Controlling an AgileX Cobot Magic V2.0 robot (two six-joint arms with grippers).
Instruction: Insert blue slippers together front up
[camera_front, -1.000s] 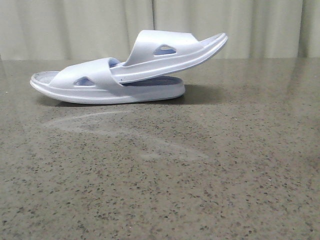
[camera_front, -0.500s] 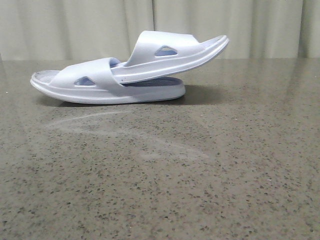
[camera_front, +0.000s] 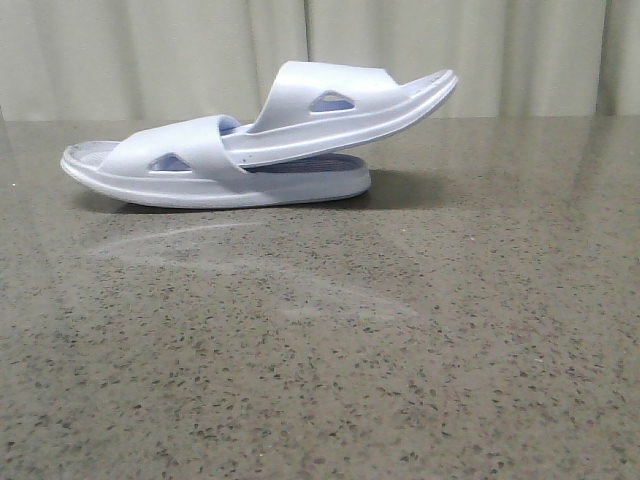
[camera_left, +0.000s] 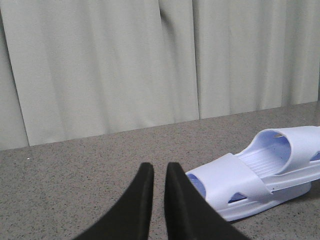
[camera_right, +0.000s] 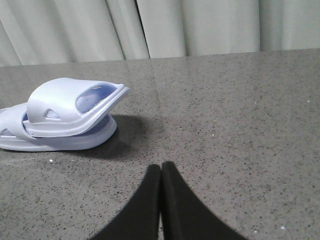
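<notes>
The blue slippers lie nested at the back left of the table. The lower slipper (camera_front: 200, 187) sits flat on its sole. The upper slipper (camera_front: 330, 95) has one end tucked under the lower one's strap (camera_front: 185, 145) and its other end tilts up to the right. My left gripper (camera_left: 159, 167) hovers over bare table just beside the lower slipper (camera_left: 235, 180), its fingers a narrow gap apart with nothing between them. My right gripper (camera_right: 161, 166) is shut and empty, well clear of the pair (camera_right: 60, 105). Neither gripper shows in the front view.
The speckled grey stone table (camera_front: 400, 350) stretches from the slippers to the near edge. A pale curtain (camera_front: 150, 50) hangs behind the table's far edge.
The raised end of the upper slipper has sunk very slightly and settled. Nothing else has moved.
</notes>
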